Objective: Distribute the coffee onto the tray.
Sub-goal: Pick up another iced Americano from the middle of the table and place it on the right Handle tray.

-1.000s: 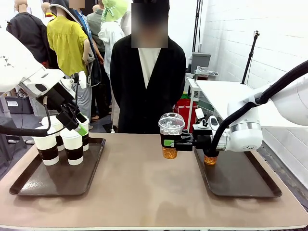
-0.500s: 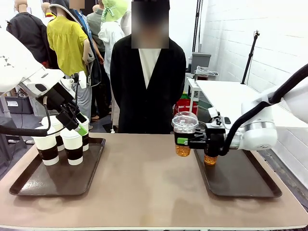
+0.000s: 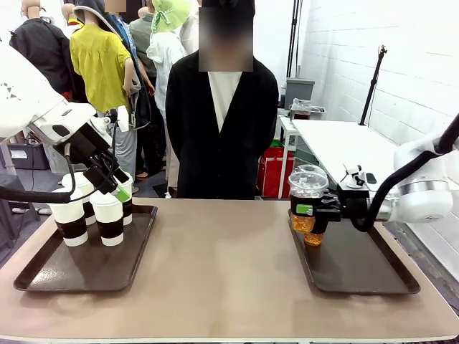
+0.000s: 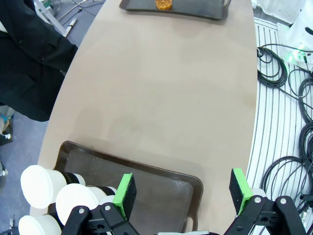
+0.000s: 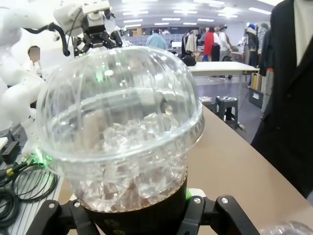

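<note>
right fingers (image 3: 304,209): we see them grasping an iced cup (image 3: 307,198), above right tray (image 3: 358,276) edge | left fingers (image 4: 183,195): released, paper cups (image 3: 93,208) just beside

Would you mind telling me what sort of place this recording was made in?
Probably a robotics lab or test hall: cables lie across the floor, the robot's own white arms reach over the table, and a camera stand leans by the white brick wall.

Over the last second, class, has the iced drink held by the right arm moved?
Yes. The iced drink has travelled toward the robot's right, from over the bare table to the near-left edge of the right tray, beside the cup already standing there.
</note>
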`<state>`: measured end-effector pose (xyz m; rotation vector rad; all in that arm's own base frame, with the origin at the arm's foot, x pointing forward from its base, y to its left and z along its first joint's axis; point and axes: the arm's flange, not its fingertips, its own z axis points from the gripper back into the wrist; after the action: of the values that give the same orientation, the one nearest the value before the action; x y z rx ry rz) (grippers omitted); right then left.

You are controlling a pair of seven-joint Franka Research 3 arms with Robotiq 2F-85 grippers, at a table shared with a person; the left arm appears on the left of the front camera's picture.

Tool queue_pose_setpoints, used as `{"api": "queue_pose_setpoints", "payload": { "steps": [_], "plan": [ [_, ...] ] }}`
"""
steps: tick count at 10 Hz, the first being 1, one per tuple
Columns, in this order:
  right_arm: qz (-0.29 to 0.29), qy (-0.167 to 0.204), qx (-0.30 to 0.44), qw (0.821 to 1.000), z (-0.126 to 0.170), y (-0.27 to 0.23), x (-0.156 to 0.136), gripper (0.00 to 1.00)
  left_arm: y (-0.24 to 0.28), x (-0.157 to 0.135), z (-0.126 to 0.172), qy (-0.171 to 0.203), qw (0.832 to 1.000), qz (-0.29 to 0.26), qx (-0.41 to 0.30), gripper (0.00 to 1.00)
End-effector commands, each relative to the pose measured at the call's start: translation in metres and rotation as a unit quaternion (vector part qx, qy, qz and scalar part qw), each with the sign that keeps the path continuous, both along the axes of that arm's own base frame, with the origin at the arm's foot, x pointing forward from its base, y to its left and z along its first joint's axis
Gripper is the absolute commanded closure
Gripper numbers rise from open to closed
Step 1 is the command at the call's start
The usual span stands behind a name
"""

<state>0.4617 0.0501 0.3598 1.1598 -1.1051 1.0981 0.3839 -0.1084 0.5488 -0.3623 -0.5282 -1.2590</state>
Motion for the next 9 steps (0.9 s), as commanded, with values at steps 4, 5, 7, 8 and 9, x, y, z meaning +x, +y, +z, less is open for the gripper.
{"api": "queue_pose_setpoints", "payload": {
  "steps": [4, 5, 7, 8, 9],
  "plan": [
    [-0.001, 0.009, -0.004, 1.0, -0.007, -0.046, 0.001, 0.39, 0.002, 0.001, -0.001, -0.002, 1.0, -0.011, -0.012, 0.0],
    [0.0, 0.012, -0.006, 1.0, -0.012, -0.053, 0.002, 0.39, 0.002, 0.001, -0.001, -0.002, 1.0, -0.011, -0.012, 0.0],
    [0.004, 0.008, -0.01, 1.0, -0.021, -0.068, 0.004, 0.39, 0.002, 0.001, -0.001, -0.002, 1.0, -0.011, -0.012, 0.0],
    [0.006, 0.005, -0.004, 1.0, -0.026, -0.073, 0.003, 0.39, 0.002, 0.001, -0.001, -0.002, 1.0, -0.011, -0.012, 0.0],
    [0.007, 0.005, 0.001, 1.0, -0.03, -0.078, 0.005, 0.39, 0.002, 0.001, -0.001, -0.002, 1.0, -0.011, -0.012, 0.0]
  ]
}}
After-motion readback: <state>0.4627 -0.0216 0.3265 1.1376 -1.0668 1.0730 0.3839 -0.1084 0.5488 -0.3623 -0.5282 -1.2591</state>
